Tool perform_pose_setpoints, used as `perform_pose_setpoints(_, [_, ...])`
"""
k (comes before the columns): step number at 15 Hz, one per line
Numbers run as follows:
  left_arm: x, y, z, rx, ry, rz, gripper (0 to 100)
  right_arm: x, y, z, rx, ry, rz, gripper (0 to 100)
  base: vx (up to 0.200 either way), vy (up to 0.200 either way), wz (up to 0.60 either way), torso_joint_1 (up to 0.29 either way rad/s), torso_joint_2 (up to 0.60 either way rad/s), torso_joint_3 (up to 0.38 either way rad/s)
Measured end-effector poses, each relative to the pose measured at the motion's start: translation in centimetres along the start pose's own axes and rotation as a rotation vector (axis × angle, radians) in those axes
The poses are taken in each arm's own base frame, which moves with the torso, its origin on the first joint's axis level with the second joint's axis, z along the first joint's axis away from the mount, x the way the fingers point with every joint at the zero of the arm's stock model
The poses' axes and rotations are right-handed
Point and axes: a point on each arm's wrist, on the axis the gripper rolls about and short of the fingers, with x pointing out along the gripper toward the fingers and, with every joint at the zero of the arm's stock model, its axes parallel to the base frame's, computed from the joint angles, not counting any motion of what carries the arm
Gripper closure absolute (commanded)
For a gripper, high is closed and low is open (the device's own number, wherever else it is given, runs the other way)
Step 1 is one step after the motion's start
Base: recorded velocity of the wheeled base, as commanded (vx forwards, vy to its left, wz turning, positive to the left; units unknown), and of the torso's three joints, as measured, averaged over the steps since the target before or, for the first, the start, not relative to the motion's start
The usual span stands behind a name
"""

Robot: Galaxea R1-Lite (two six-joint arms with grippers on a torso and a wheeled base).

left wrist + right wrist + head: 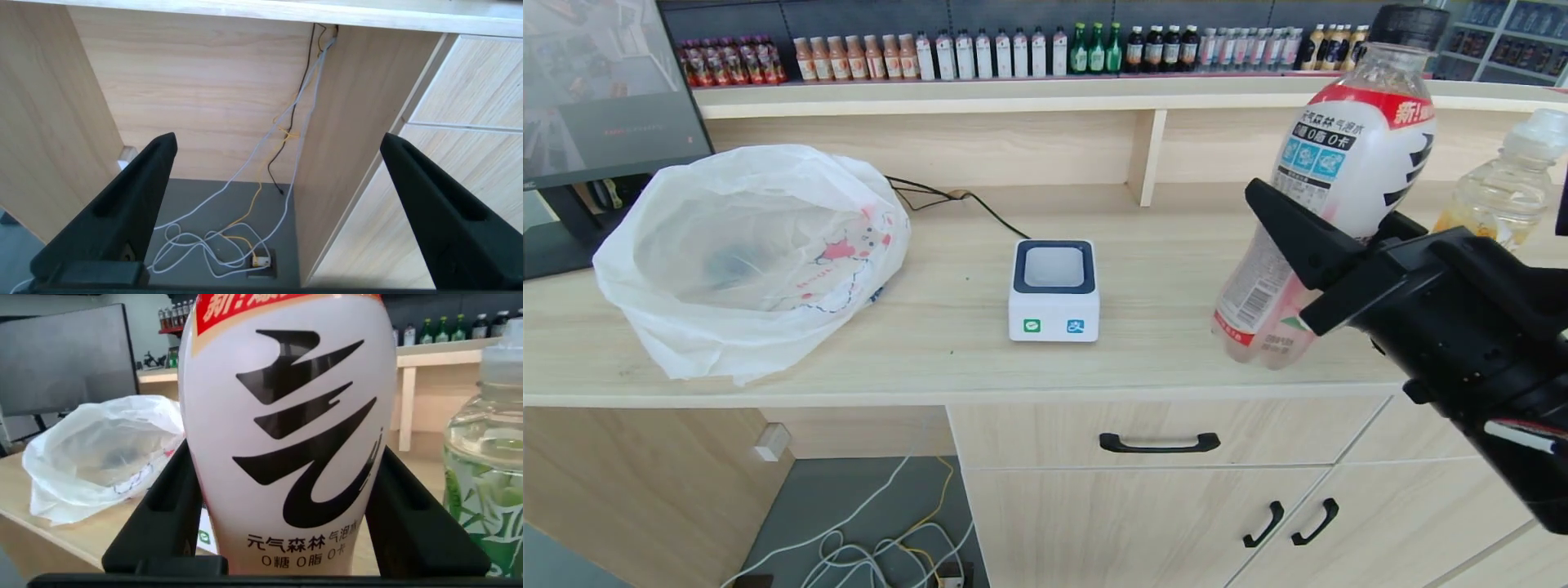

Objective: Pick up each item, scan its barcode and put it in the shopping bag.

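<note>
Dark shape (723, 265) inside shopping bag (849, 245), unidentifiable

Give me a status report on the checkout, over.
Right gripper shut on pink-and-white plastic drink bottle, tilted, right of white box scanner. Left gripper open, empty, below wooden counter. White plastic shopping bag open, far left. Nothing between bottle and scanner.

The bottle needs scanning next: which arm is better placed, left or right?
Right. The right gripper holds the bottle over the counter, near the scanner; the left gripper is open, facing the cables under the counter.
</note>
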Motion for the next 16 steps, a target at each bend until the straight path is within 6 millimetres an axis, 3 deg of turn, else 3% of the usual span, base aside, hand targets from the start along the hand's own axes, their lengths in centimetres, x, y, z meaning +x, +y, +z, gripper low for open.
perform_pose_setpoints(8, [0.0, 0.0, 0.0, -0.004, 0.0, 0.0, 0, 1.9, -3.0, 1.5, -0.154, -0.071, -0.19, 100, 0.0, 0.0, 0.0, 0.0, 0.0, 0.0])
perform_pose_setpoints(16, [0.0, 0.0, 0.0, -0.014, 0.0, -0.001, 0, 2.2, -3.0, 1.9, -0.165, -0.086, -0.204, 100, 0.175, 0.2, 0.0, 0.001, 0.0, 0.001])
